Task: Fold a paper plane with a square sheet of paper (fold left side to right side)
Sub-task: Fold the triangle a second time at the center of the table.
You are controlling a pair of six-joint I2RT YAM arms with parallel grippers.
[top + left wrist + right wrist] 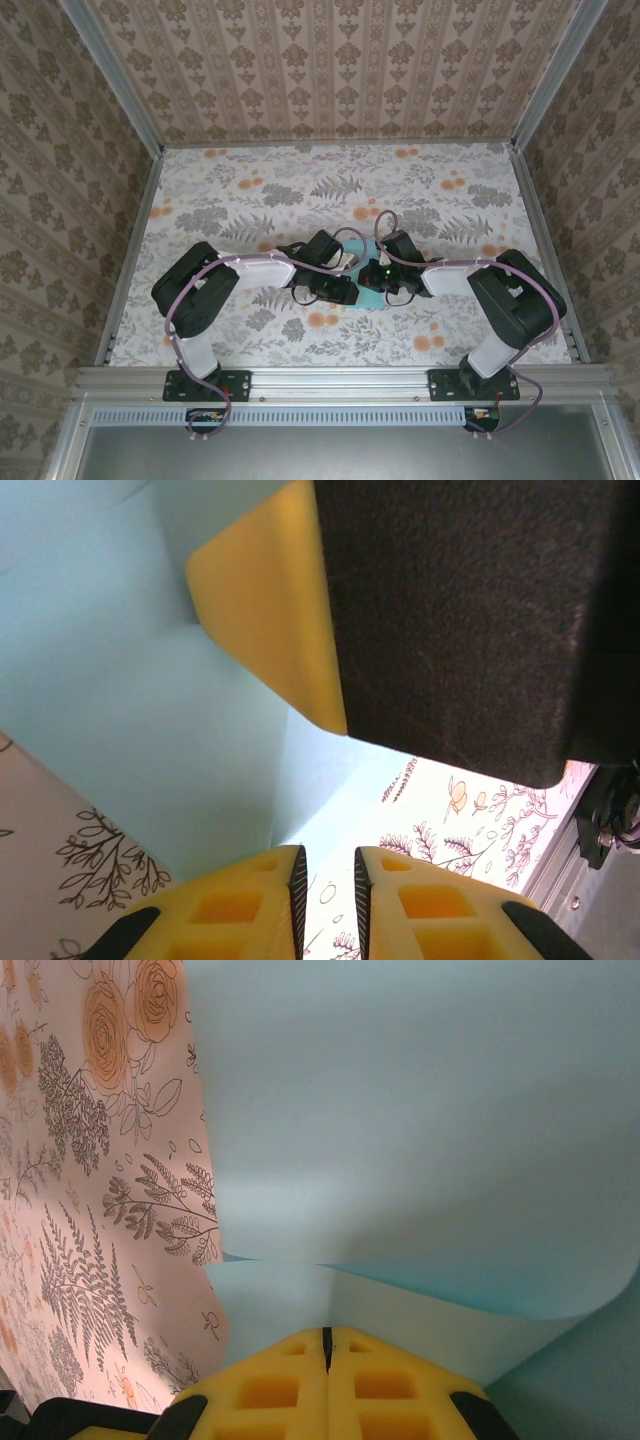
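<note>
The square sheet of paper (372,298) is light cyan and lies at the table's middle, mostly covered by both grippers. In the right wrist view the sheet (420,1110) curls up and over in a raised flap, and my right gripper (327,1332) is shut on its edge where a crease runs out from the jaws. My left gripper (330,865) stands slightly open just beside the paper (120,680), with bare tablecloth showing between its fingers. The right gripper's yellow finger (270,610) and black body loom right above it. From above, the left gripper (345,290) and right gripper (388,282) nearly touch.
A floral tablecloth (300,190) covers the table, with wallpapered walls on three sides. A metal rail (340,378) runs along the near edge by the arm bases. Purple cables loop over both arms near the middle.
</note>
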